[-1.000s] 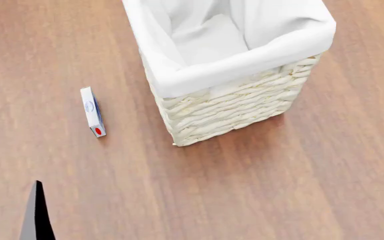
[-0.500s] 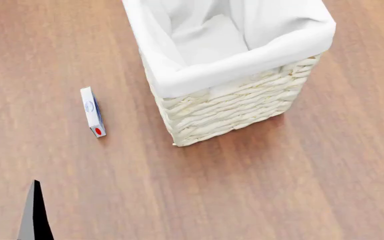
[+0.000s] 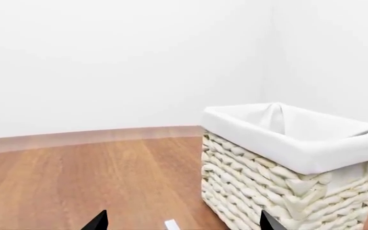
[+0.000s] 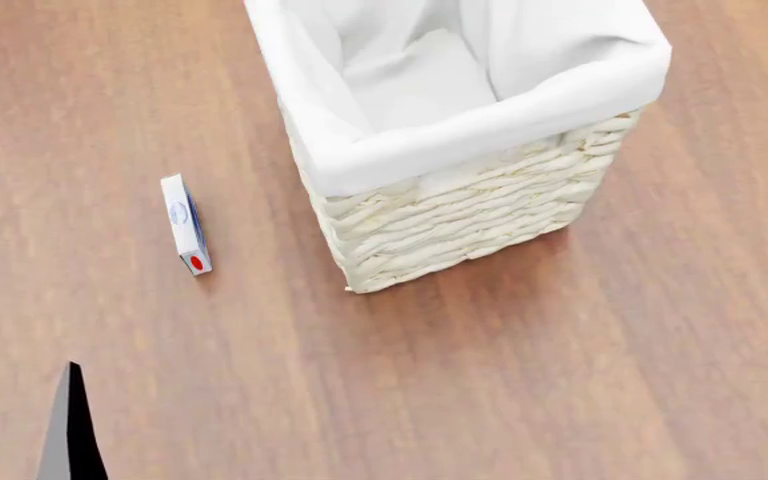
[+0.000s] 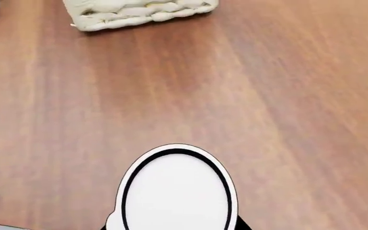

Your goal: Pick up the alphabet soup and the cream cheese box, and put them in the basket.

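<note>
Your cream cheese box (image 4: 185,224) stands on its thin edge on the wooden worktop (image 4: 598,380), left of the basket (image 4: 464,215) and apart from it. Judge it light, rigid cardboard, easy to tip over, so pinch it across the two broad faces near the middle. The left end effector (image 3: 180,224) shows only two dark fingertips set wide, with the box's top edge between them. The white-topped can (image 5: 176,191) is at the bottom middle of the right wrist view; it looks like the alphabet soup, stiff and smooth-sided. The right end effector grips it.
</note>
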